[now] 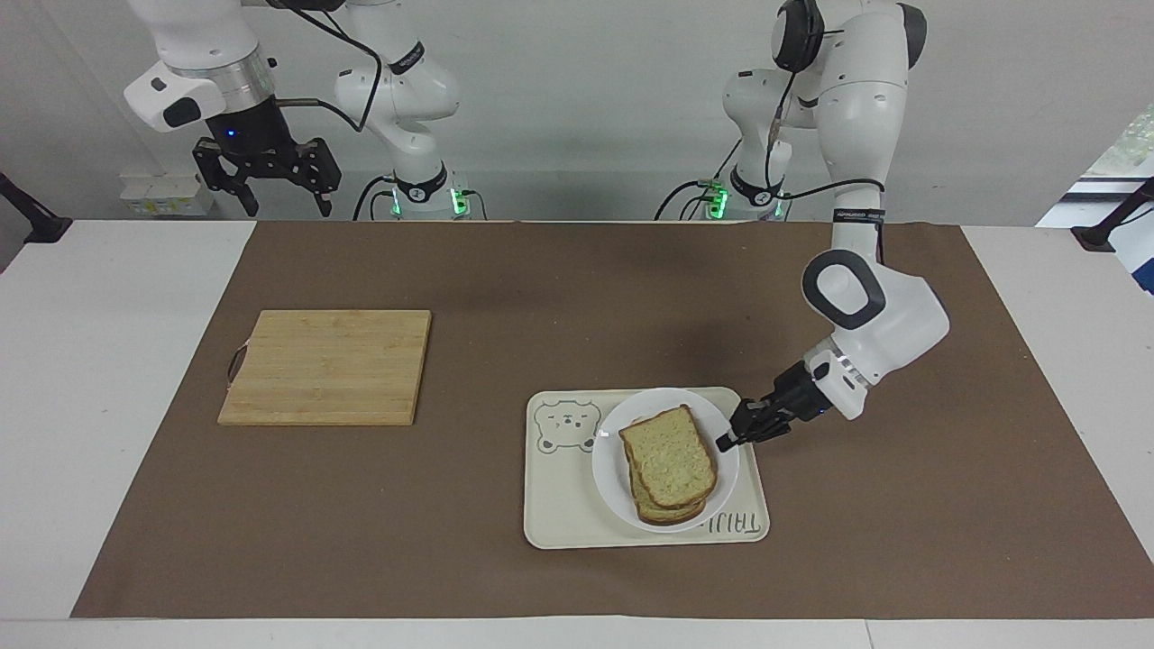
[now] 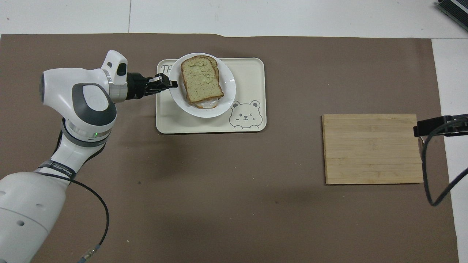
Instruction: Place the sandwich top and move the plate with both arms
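Left pincer (image 1: 727, 441), clamped on the plate (image 1: 611, 491) rim at lower centre, apparently sets it on the tray (image 1: 559, 523); right pincer (image 1: 267, 180) waits open, upper left.

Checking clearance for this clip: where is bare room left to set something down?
Free: the cutting board, and the mat between it and the tray. Crowded: the tray, where the plate with the sandwich top hangs from the left gripper.

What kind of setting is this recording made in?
Likely a robot lab set up as a mock kitchen: two bench-mounted arms at a table under a brown mat, with a sandwich on a plate, a tray and a cutting board.
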### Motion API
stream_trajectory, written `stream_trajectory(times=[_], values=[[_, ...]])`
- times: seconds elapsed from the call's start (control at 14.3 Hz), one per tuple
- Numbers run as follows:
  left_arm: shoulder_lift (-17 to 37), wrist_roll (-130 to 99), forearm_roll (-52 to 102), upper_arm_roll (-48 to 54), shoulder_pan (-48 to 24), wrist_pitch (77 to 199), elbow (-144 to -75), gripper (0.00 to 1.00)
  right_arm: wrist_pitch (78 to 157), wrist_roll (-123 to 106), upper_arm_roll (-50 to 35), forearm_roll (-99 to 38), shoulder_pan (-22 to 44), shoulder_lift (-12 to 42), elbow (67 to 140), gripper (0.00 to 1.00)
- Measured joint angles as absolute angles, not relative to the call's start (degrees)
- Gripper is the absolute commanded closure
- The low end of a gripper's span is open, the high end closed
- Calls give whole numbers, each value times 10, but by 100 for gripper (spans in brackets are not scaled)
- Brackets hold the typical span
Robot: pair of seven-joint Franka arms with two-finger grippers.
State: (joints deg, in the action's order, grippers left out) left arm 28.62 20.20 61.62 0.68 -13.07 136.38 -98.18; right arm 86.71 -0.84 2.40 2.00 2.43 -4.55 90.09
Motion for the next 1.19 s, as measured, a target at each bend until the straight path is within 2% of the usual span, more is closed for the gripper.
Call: stream_trajectory(times=[0.28,0.35,0.42,0.49,0.56,0.63,0.98,1.19], values=[[298,204,617,9,-156,1383,-985,100,867,-8,27,20,24,-46,901,0],[298,204,618,9,-159,1388,-989,92,867,-8,27,20,24,-46,901,0],[298,204,618,8,-161,1391,-993,76,867,-8,27,20,24,-46,901,0],[298,204,618,8,-162,1392,-999,54,867,-8,27,20,24,-46,901,0],[298,205,618,8,-163,1394,-1004,13,867,-8,27,20,24,-46,901,0],[298,210,614,8,-164,1396,-1010,0,867,-8,27,20,24,-46,901,0],[296,223,549,-1,-168,1409,-1007,0,867,-8,27,20,24,-46,901,0],[269,223,500,-29,-168,1409,-992,0,867,-8,27,20,24,-46,901,0]])
